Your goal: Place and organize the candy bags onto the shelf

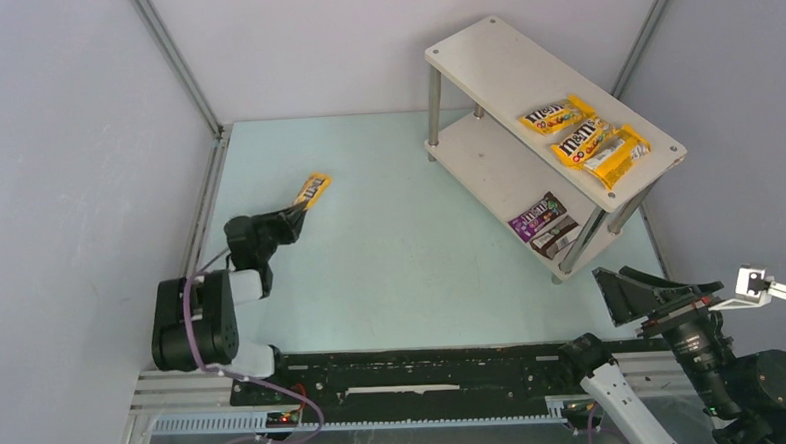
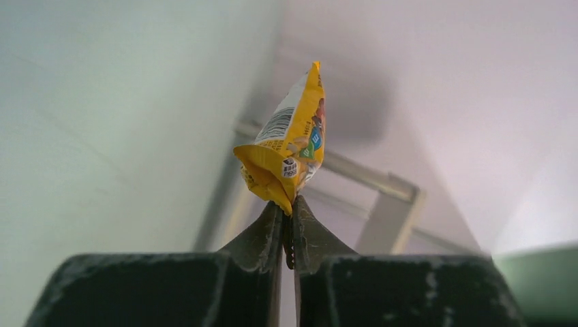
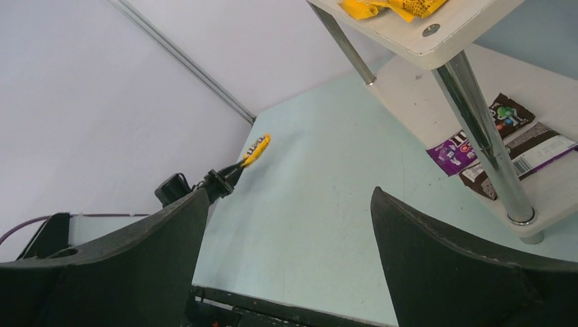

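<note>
My left gripper (image 1: 296,212) is shut on the corner of a yellow candy bag (image 1: 313,188) and holds it up off the table at the left; the bag stands up from the jaws in the left wrist view (image 2: 290,146). The white two-tier shelf (image 1: 482,53) stands at the far right. Three yellow bags (image 1: 591,138) lie on its top board. A purple bag (image 1: 532,216) and a dark brown bag (image 1: 554,236) lie on its lower board. My right gripper (image 1: 637,289) is open and empty, near the front right, below the shelf.
The pale green table (image 1: 400,252) is enclosed by white walls. A black rail (image 1: 416,371) runs along the near edge. The shelf's silver legs (image 3: 484,136) stand close ahead of my right gripper.
</note>
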Controlling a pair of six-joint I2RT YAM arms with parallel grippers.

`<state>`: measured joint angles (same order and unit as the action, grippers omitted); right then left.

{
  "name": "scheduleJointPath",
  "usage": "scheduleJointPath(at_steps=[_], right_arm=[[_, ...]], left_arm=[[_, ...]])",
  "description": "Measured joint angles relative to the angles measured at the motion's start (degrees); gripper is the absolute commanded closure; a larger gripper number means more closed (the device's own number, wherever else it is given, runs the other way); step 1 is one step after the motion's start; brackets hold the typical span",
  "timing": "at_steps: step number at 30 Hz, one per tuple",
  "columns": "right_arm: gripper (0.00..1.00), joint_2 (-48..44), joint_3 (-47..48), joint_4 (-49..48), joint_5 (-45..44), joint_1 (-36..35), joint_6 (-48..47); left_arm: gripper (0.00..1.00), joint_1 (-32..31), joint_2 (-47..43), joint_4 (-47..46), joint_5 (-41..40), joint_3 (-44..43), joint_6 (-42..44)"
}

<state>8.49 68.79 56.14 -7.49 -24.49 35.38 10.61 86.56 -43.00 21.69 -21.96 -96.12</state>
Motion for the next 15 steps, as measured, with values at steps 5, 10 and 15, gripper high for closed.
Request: scheduleJointPath(at_steps=[5,10,15], right_arm=[[0.03,0.0,0.7,0.2,-0.4,0.0,-0.1],[0.03,0.0,0.8,0.3,-0.8,0.0,-0.1],[0.03,0.0,0.8,0.3,-0.8,0.0,0.0]], left_arm=[[0.91,-12.6,-9.6,-0.2,-2.3,-4.3,-3.7],[0.91,-25.2,-12.7,2.3,-6.6,-15.8,-3.9],[0.91,-36.0,-10.7,3.8,-12.2,-28.9,-1.9]])
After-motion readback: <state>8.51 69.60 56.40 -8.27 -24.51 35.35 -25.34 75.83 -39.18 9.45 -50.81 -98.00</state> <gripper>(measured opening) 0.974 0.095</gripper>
